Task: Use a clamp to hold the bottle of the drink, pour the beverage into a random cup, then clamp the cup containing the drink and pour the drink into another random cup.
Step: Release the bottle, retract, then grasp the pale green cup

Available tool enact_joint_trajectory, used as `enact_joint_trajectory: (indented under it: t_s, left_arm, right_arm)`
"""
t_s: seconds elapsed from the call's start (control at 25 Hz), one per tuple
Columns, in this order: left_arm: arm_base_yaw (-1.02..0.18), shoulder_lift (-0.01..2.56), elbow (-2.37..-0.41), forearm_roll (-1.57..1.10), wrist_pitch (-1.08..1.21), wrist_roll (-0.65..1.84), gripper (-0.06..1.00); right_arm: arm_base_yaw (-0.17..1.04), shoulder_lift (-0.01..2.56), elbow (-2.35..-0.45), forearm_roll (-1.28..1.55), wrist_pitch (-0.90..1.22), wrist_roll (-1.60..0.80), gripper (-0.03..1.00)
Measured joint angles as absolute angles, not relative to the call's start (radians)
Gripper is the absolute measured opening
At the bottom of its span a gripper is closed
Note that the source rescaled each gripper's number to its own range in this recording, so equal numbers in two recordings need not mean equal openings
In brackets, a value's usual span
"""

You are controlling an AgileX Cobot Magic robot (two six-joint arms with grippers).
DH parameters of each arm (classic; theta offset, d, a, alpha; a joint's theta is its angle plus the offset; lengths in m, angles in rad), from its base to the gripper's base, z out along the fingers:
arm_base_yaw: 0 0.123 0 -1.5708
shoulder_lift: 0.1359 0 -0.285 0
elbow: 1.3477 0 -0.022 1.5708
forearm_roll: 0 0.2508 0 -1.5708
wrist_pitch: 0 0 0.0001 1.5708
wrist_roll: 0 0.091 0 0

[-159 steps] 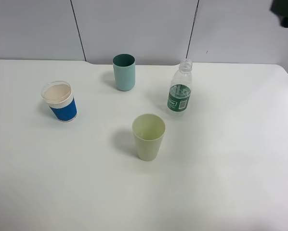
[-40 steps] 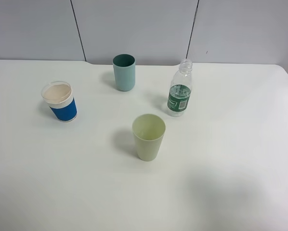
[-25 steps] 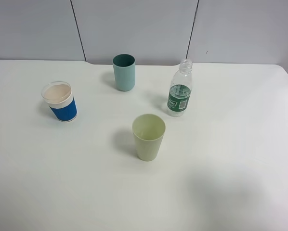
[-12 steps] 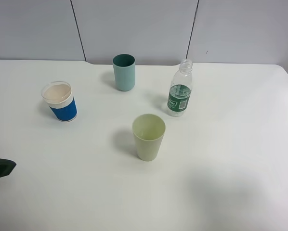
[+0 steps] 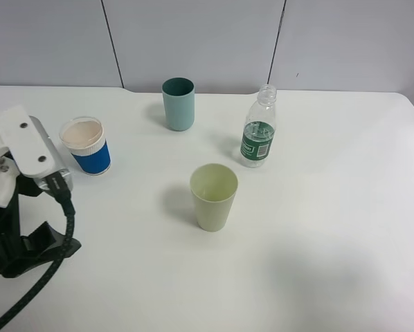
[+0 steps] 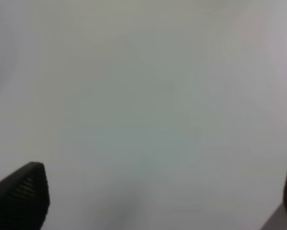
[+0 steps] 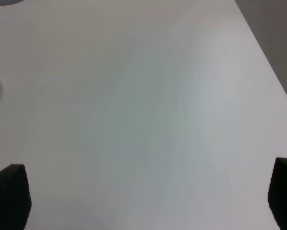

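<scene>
The bottle had already been poured: it stood back on the counter, the pale green cup looked empty, and the left hand and right hand were both spread, holding nothing.

Clear plastic bottle, ribbed blue paper cup, matt white table.

Tabletop: white, matte, plain.
Wall: pale grey panels, split by two dark seams.
Light: soft, even, faint shadows.
</scene>
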State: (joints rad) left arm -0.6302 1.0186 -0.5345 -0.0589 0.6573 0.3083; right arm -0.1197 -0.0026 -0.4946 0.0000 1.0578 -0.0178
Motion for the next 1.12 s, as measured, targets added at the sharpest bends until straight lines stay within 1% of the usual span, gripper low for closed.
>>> enact_joint_trajectory:
  t_s: [0.24, 0.48, 0.8, 1.12]
  left_arm:
    - [-0.733, 1.129, -0.475, -0.137, 0.442, 0.311, 0.98]
    - [-0.803, 1.231, -0.421, -0.16, 0.227, 0.311, 0.98]
    - [-0.815, 1.36, -0.42, -0.16, 0.0, 0.311, 0.98]
    - [-0.815, 1.476, -0.42, -0.122, -0.158, 0.311, 0.98]
  right_arm:
    - [-0.12, -0.003, -0.495, 0.0, 1.058, -0.018, 1.0]
    - [-0.12, -0.003, -0.495, 0.0, 1.058, -0.018, 1.0]
    - [-0.12, -0.003, -0.495, 0.0, 1.058, -0.018, 1.0]
    - [-0.12, -0.003, -0.495, 0.0, 1.058, -0.018, 1.0]
